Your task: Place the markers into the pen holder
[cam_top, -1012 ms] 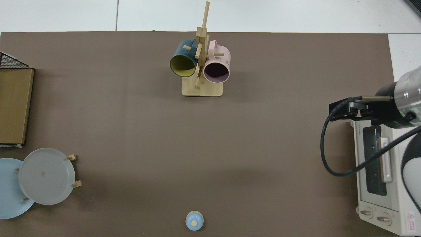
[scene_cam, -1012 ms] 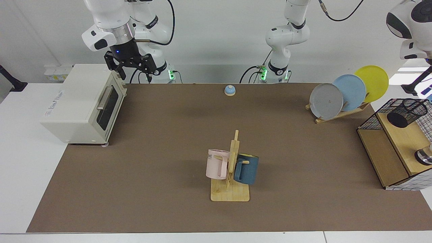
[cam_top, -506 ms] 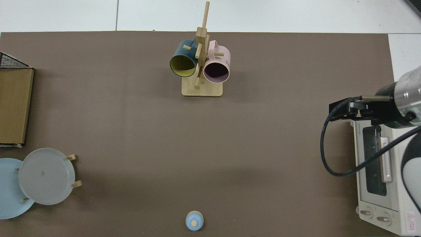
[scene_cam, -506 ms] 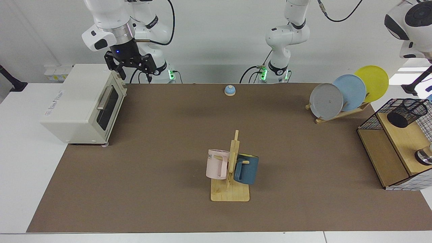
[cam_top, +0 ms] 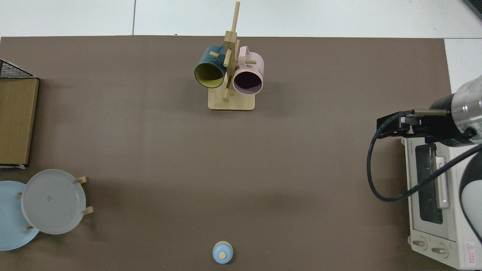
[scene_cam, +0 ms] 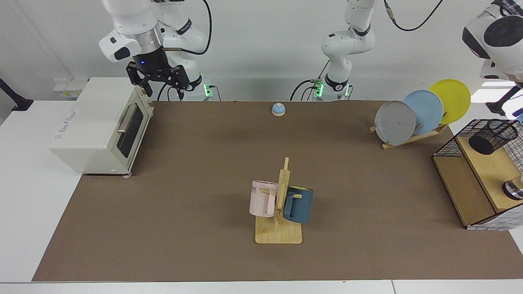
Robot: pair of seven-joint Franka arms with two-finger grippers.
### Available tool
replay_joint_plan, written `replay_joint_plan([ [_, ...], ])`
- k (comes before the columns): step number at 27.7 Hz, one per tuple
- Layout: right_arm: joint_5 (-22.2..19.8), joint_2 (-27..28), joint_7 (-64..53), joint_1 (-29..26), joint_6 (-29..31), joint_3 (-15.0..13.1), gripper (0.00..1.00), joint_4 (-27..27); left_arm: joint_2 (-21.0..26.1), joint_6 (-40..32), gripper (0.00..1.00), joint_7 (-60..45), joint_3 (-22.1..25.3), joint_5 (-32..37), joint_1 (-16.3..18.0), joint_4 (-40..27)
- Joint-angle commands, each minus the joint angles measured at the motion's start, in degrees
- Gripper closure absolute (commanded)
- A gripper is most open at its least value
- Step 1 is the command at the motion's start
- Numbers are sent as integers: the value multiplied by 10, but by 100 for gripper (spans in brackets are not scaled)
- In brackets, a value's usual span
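The holder (scene_cam: 492,138), a small black mesh cup with a solid dark base, stands on the wooden top of a shelf (scene_cam: 457,183) at one end of the table, inside a black wire frame (scene_cam: 449,143) and close to the facing view's edge. No marker can be made out.

The left arm (scene_cam: 496,41) bends above that shelf, and its gripper lies beyond the picture's edge. The right gripper (scene_cam: 163,93) hangs over the far corner of the oven (scene_cam: 98,122) at the opposite end. Its fingers are spread and grasp nothing (this arm waits).

Between shelf and oven the brown mat (scene_cam: 196,163) lies flat and mostly bare, with wide room on both sides of the middle. White table (scene_cam: 24,183) shows beyond the mat's edges.

There are three round plates on edge in one wooden rack (scene_cam: 412,139), just beside the shelf on its far side: grey (scene_cam: 394,122), blue (scene_cam: 425,109) and yellow (scene_cam: 453,98). Two mugs, pink (scene_cam: 261,199) and blue (scene_cam: 298,204), hang from one wooden tree (scene_cam: 279,234) toward the near edge. One small blue-domed bell (scene_cam: 278,109) sits at the far edge. The single oven is a cream box with a glass door and bar handle.
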Motion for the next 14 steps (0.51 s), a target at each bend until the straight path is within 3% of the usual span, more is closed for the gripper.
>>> replay_joint_plan([
  [1,3,-7,10,-6,-4,3,0,-5,18,27,100,-2,28,11,-14,12],
  [14,3,-7,10,-6,-4,3,0,-5,31,30,100,-14,30,3,-14,5],
])
